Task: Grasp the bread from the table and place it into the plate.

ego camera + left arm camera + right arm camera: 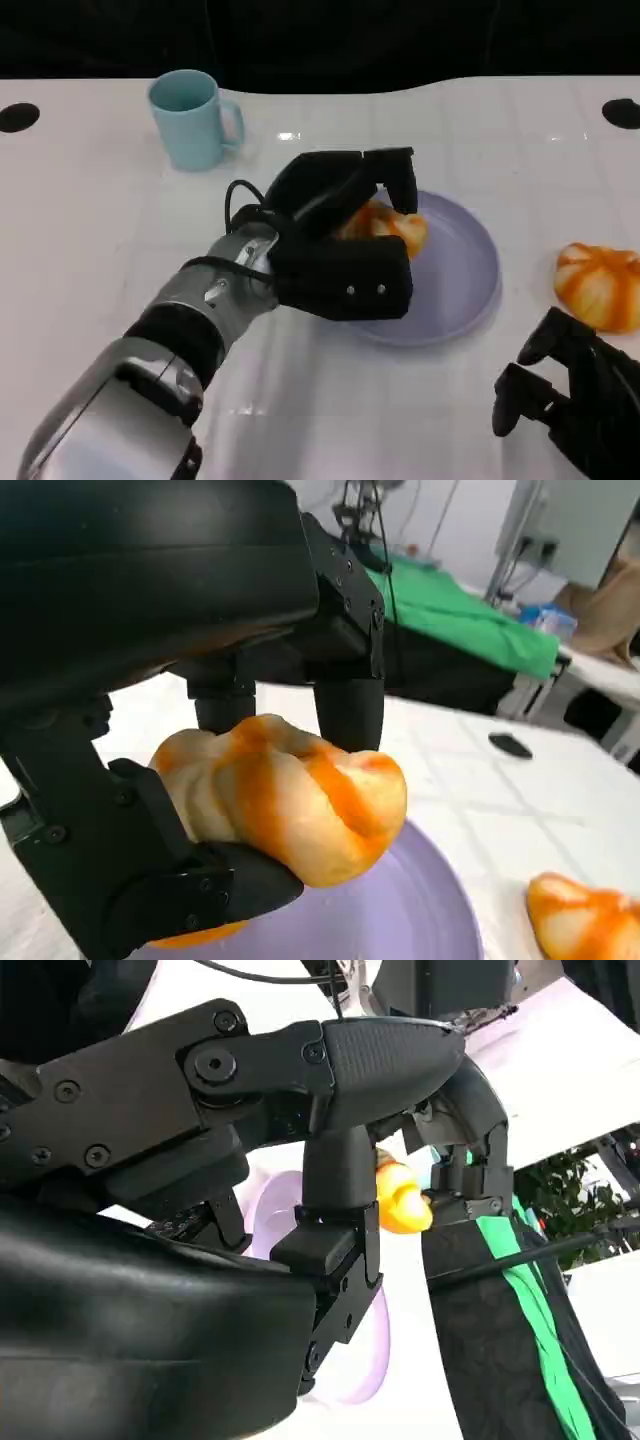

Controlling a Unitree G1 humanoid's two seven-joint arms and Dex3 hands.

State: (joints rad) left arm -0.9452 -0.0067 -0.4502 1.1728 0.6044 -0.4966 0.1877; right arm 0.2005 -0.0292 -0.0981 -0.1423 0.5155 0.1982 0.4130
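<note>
Left robot hand grips the bread over the plate: placing step. You next lower and release. Right robot hand idles with nothing held, near a second bread on the surface.

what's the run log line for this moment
left robot hand: holds bread over plate | right robot hand: shut | second bread: on table
</note>
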